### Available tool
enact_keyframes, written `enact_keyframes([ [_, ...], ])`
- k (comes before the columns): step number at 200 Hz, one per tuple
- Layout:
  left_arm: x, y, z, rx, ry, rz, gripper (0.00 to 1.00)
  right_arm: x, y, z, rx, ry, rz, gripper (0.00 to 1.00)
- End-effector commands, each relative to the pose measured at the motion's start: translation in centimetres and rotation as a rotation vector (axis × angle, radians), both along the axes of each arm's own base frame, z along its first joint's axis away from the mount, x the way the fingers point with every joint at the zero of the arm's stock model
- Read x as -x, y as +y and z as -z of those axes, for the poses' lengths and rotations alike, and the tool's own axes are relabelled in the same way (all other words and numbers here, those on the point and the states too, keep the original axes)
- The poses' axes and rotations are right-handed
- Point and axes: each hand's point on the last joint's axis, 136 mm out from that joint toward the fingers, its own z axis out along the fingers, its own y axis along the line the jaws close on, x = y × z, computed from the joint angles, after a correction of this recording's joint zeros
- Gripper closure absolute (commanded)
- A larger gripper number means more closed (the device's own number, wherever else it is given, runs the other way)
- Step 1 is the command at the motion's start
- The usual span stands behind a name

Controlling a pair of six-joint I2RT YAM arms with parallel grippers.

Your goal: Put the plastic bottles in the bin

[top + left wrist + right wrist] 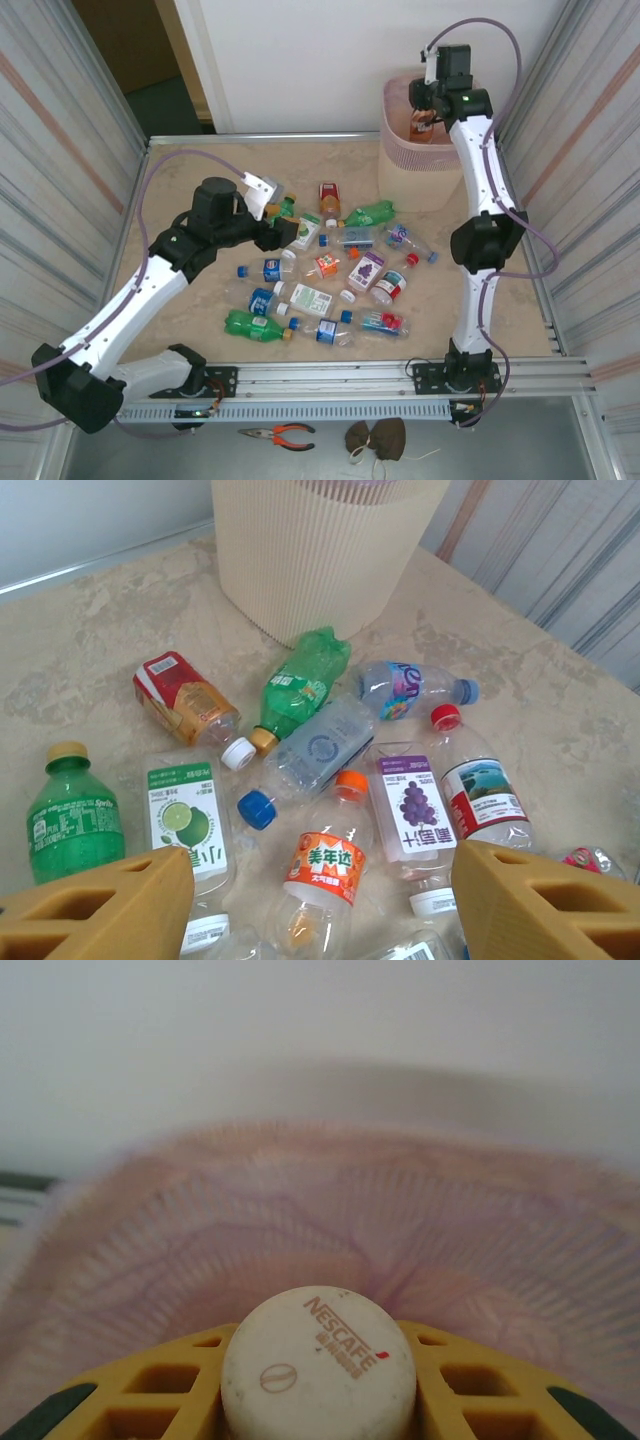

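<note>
Bottles (pixel 366 270) litter the marbled table (pixel 200 170) before the bin (pixel 405 185); above it the right gripper (pixel 424 118) clamps a Nescafé bottle (pixel 318 1360), the left gripper (pixel 322 900) gaping.

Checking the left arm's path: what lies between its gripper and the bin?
Scattered plastic bottles, a crumpled green bottle nearest the bin; left wrist view.

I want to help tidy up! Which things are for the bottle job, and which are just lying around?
For the job: scattered plastic bottles, Nescafe-capped bottle in the right end effector, bin.
Just lying around: orange-handled pliers, brown cloth lumps.
</note>
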Motion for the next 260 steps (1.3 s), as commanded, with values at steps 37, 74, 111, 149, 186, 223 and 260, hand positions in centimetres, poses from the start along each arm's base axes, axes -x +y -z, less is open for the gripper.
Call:
enact_keyframes([
  [37,-0.7,0.5,0.4,-0.001,0.0,0.001,0.31,0.5,-0.8,7.9,0.031,0.246,-0.029,0.66],
  [74,-0.9,0.7,1.1,-0.011,0.018,-0.001,0.31,0.3,-1.1,12.3,0.012,0.348,-0.029,0.66],
  [111,-1.0,0.9,1.7,-0.014,0.031,-0.008,0.31,0.3,-1.0,16.0,-0.016,0.429,-0.036,0.64],
  [149,-1.2,0.9,2.1,-0.016,0.04,-0.014,0.31,0.4,-1.0,18.5,-0.035,0.486,-0.03,0.61],
  [186,-1.3,1.0,2.5,-0.02,0.051,-0.019,0.32,0.5,-0.9,18.7,-0.043,0.495,-0.028,0.51],
  [223,-1.3,1.0,2.8,-0.025,0.054,-0.02,0.32,0.7,-0.7,16.5,-0.06,0.457,-0.032,0.4],
  [260,-1.7,1.1,3.6,-0.042,0.08,-0.037,0.32,1.4,-0.5,13.1,-0.08,0.406,-0.03,0.38],
])
